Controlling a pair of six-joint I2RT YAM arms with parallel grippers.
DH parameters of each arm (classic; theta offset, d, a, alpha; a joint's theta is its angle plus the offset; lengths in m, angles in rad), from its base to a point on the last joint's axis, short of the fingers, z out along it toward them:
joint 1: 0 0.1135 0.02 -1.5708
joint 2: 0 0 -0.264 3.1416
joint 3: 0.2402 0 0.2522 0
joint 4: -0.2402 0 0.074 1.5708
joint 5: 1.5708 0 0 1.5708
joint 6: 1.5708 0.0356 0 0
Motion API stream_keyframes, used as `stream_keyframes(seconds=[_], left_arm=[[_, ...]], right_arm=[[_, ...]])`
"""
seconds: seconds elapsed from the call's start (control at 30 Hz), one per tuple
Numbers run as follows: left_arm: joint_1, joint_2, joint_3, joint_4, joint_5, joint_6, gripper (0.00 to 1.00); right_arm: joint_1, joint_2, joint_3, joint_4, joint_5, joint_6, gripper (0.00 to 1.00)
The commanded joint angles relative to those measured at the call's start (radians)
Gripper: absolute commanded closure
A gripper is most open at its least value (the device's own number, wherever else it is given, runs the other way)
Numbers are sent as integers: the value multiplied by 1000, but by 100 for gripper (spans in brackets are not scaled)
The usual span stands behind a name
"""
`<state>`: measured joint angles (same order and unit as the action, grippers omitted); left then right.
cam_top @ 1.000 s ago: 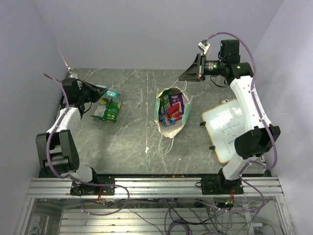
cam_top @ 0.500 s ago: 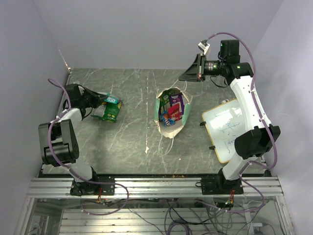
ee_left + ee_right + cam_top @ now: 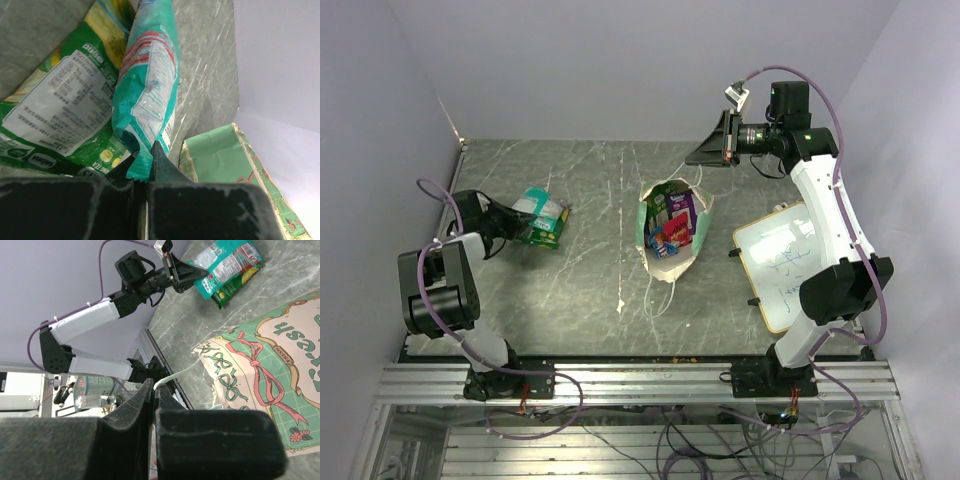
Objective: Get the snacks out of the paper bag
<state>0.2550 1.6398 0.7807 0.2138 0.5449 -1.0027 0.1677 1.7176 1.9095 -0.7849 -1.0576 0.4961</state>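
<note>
The paper bag (image 3: 665, 262) lies open in the middle of the table, with a purple-pink candy bag (image 3: 682, 208), a small red packet (image 3: 676, 230) and other snacks inside. My right gripper (image 3: 704, 156) hovers over its far end, shut on a white string handle (image 3: 176, 376); the bag's printed side (image 3: 270, 355) shows at the right of the right wrist view. My left gripper (image 3: 508, 222) at the left is shut on the crimped edge of a teal packet (image 3: 541, 204), which rests against a green packet (image 3: 549, 234). Both packets show in the left wrist view, teal (image 3: 147, 95) over green (image 3: 55, 115).
A wood-framed whiteboard (image 3: 785, 262) lies at the right beside the right arm. A second string handle (image 3: 658, 296) trails from the bag's near end. Purple walls close in the back and both sides of the grey table (image 3: 590, 290).
My left arm has come down and nearer, and the teal packet has shifted nearer, onto the green packet. The right arm and the bag have not moved.
</note>
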Motion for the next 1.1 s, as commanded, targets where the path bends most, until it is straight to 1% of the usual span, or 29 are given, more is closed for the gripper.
stream_keyframes(seconds=[0.0,0.1,0.23,0.37,0.57,0.7,0.77,0.87,0.97,1.07], left_arm=[[13,24,-53,91,2,-7,93],[12,23,-111,166,-6,-62,93],[13,19,-143,179,-41,-88,93],[15,16,-181,238,-63,-138,93],[23,4,-208,245,-96,-149,93],[37,19,-229,299,-81,-176,93],[39,13,-228,277,-91,-176,93],[50,14,-242,304,-89,-192,93],[51,12,-222,262,-95,-187,93],[71,18,-230,277,-95,-197,93]], right_arm=[[1,4,10,0,1,-11,100],[0,6,17,0,2,-10,100],[0,2,9,-1,2,-12,100],[1,2,10,-2,4,-13,100],[1,1,5,-5,5,-15,100],[1,-1,3,-4,5,-16,100],[1,0,5,-3,5,-16,100],[1,1,6,-4,5,-15,100],[1,0,1,-1,4,-14,100],[1,2,3,-2,4,-15,100]])
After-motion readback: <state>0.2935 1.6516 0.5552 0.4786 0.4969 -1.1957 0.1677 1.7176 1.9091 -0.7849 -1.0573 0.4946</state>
